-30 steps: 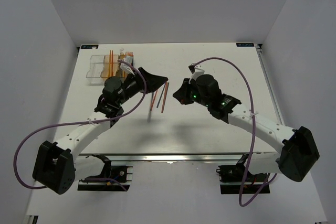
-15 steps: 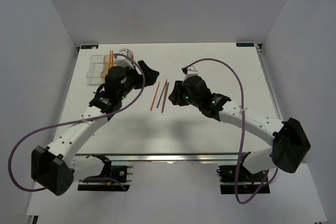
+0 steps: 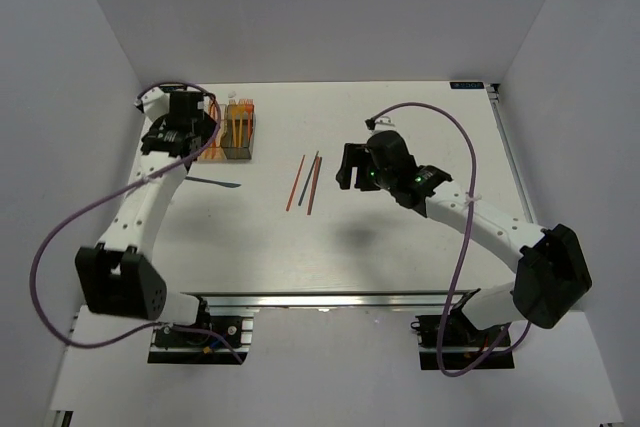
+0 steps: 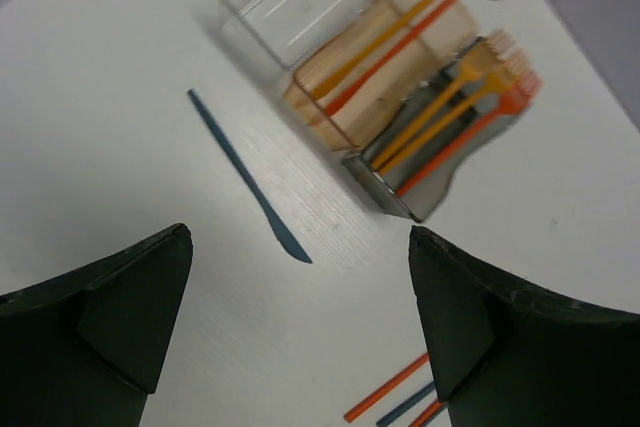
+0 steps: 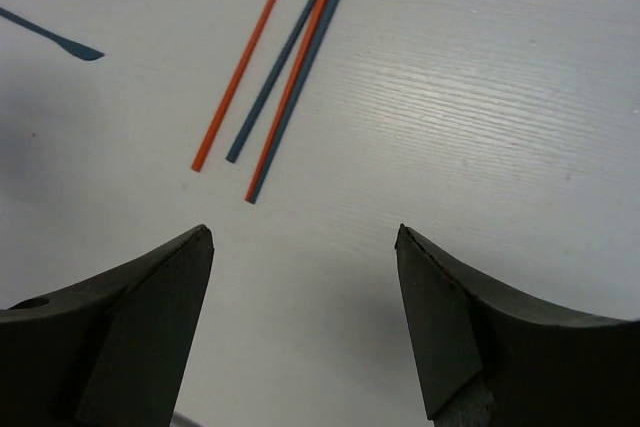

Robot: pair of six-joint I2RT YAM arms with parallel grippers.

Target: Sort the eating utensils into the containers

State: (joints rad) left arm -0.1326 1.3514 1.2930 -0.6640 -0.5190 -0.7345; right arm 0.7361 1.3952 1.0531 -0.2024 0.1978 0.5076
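White table (image 3: 250,242) fills the top view. My left pincer (image 3: 180,142) hangs over its upper left, at the left end of the row of containers (image 3: 238,132), partly covering that row. A dark blue knife (image 3: 213,183) lies flat just below the row. Near mid-frame a small bunch of sticks (image 3: 303,183), orange and dark blue, lies slanted, and my right pincer (image 3: 350,169) hovers just to their right.

From my left wrist, my fingers (image 4: 110,317) stand spread wide with nothing gripped. The boxes run across the upper middle: a clear box (image 4: 285,2), then a tan-orange box (image 4: 385,102) with two long pieces (image 4: 400,22), orange and red, leaning in it, then a smoky grey box (image 4: 410,202) holding orange and red forks (image 4: 490,77). The knife lies apart from them, toward the left. Stick ends show at the bottom edge.

From my right wrist, both fingers are likewise spread wide and grasp nothing. Four sticks lie in the upper middle, roughly parallel: an orange one on the left, a blue one beside it, then an orange one against a blue one. The knife's blade end shows at the upper left.
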